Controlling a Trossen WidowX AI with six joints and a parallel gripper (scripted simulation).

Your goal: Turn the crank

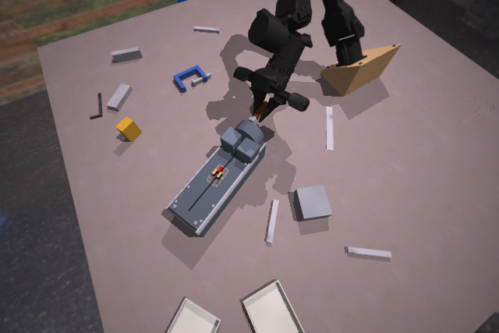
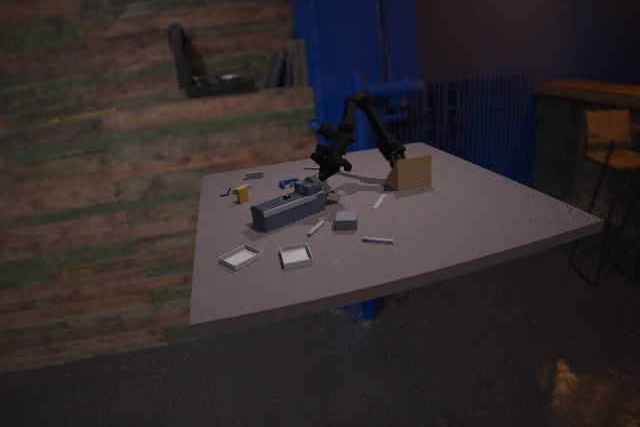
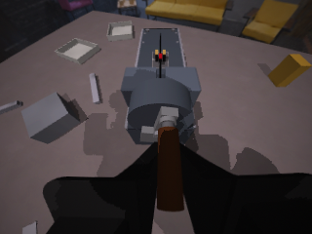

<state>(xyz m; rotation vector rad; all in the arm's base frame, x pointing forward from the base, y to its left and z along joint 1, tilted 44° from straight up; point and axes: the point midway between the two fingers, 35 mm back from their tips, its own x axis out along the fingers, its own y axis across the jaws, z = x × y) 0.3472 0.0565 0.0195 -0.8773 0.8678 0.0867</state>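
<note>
Now, left of centre in top view, machine sits on table, red pointer just off brass marks, nearer crank end; levelling remains. Rightward, gripper clamps brown handle; grip done, letting go remains.

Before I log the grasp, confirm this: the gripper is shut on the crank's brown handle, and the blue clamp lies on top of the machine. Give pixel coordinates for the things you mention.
The clamp [image 1: 185, 73] [image 2: 289, 182] is wrong: the top view shows it on the table, beside the machine [image 1: 217, 184] [image 2: 289, 211] [image 3: 161, 93]. The gripper [image 1: 260, 116] [image 2: 322, 176] [image 3: 166, 145] is indeed shut on the brown handle [image 1: 260, 109] [image 3: 170, 168].
</note>
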